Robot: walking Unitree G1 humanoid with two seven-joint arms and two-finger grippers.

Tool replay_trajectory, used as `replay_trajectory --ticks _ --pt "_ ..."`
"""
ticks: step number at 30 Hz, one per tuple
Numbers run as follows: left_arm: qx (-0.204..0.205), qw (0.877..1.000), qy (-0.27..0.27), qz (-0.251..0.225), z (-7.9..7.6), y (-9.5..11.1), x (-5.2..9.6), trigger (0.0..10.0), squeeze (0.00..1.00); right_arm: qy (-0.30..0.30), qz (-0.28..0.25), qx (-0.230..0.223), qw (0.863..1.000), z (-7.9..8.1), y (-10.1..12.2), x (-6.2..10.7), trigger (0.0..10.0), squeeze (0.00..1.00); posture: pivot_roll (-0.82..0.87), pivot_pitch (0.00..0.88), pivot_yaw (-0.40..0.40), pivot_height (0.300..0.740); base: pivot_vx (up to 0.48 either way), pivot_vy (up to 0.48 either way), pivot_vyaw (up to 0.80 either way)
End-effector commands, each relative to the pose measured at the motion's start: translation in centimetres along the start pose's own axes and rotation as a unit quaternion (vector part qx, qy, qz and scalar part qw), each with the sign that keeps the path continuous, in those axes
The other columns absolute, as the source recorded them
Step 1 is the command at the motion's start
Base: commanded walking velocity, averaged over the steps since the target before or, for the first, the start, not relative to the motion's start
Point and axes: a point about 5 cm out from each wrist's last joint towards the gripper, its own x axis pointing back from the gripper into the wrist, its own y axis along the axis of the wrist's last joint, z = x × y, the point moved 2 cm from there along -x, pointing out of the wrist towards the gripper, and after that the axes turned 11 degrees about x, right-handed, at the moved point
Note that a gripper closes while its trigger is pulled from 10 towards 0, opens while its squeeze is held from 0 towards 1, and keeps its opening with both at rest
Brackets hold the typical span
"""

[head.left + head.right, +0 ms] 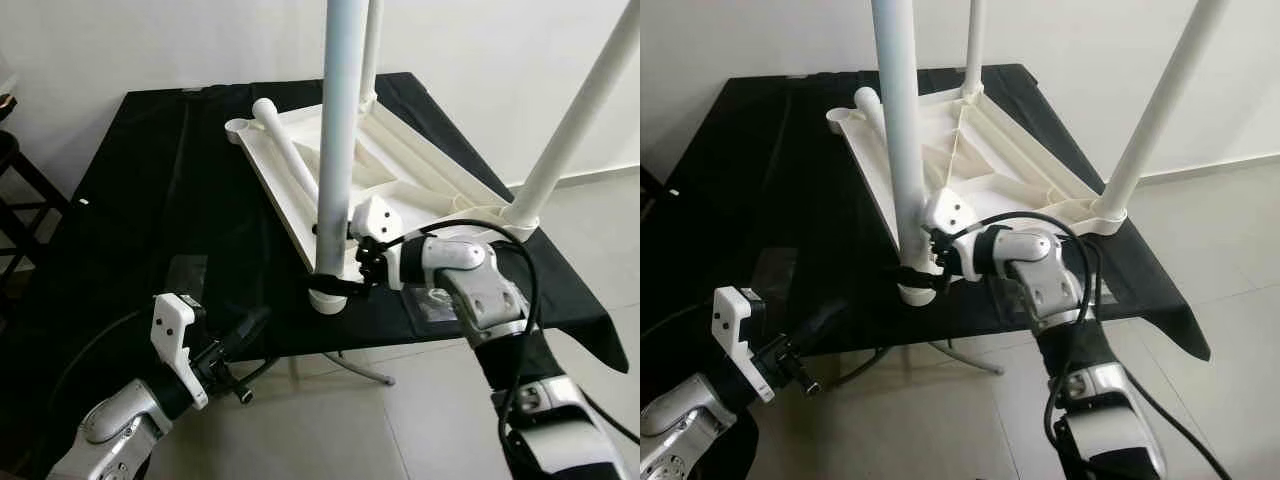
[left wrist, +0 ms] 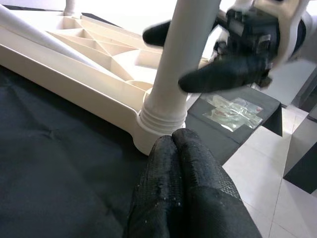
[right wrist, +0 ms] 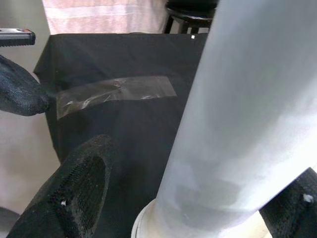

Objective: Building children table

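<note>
Upside down on a black-draped table (image 1: 120, 220) lies the white plastic children's tabletop (image 1: 400, 175), its ribbed underside facing up and its near corner hanging at the table's front edge. Three white legs stand upright in its corner sockets: the near leg (image 1: 338, 140) at that front corner, a second leg (image 1: 575, 120) at the corner to the robot's right, tilted outward, and a third leg (image 1: 371, 45) at the far corner. A fourth, loose leg (image 1: 290, 150) lies flat across the tabletop's underside, one end near the empty socket (image 1: 238, 127) at the left corner.

Low on the near leg, just above its threaded collar, sits the right gripper (image 1: 345, 265), its two black fingers (image 2: 223, 77) spread to either side of the tube but not closed on it; the right wrist view shows the pale tube passing between the two fingertips. The silver right arm (image 1: 480, 290) reaches in from the robot's right.

Left of that corner, a little above table height, hangs the left gripper (image 1: 245, 335), pointed nearly level toward the near leg's base. Its fingers (image 2: 190, 178) are pressed together, holding nothing, their tips close to the socket.

A clear plastic bag lies on the black cloth just right of the near corner. Pale floor tiles (image 1: 420, 420) lie beneath the table.
</note>
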Motion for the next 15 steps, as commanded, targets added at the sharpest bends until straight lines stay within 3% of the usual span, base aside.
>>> replay_trajectory --ticks 1,9,10,15 --pt "0.001 1.0 0.002 0.007 0.0 -0.3 0.2 10.0 0.0 0.012 -0.016 0.01 1.0 -0.1 0.7 -0.4 10.0 0.0 0.02 0.1 0.002 0.74 0.0 0.0 0.0" --pt "0.001 1.0 0.001 0.009 -0.2 -0.3 0.4 10.0 0.0 0.012 -0.039 0.001 0.999 -2.3 0.6 -0.1 10.0 0.0 0.03 0.112 0.006 0.74 0.0 0.0 0.0" --pt "0.001 1.0 0.001 0.01 -0.2 -0.3 0.4 10.0 0.0 0.012 -0.035 0.002 0.999 -2.3 0.4 -0.1 0.0 0.0 0.03 0.115 0.006 0.74 0.0 0.0 0.0" --pt "0.001 1.0 0.001 0.012 -0.2 -0.3 0.5 10.0 0.0 0.016 -0.036 -0.002 0.999 -2.3 0.1 -0.1 0.0 0.0 0.04 0.118 0.008 0.74 0.0 0.0 0.0"
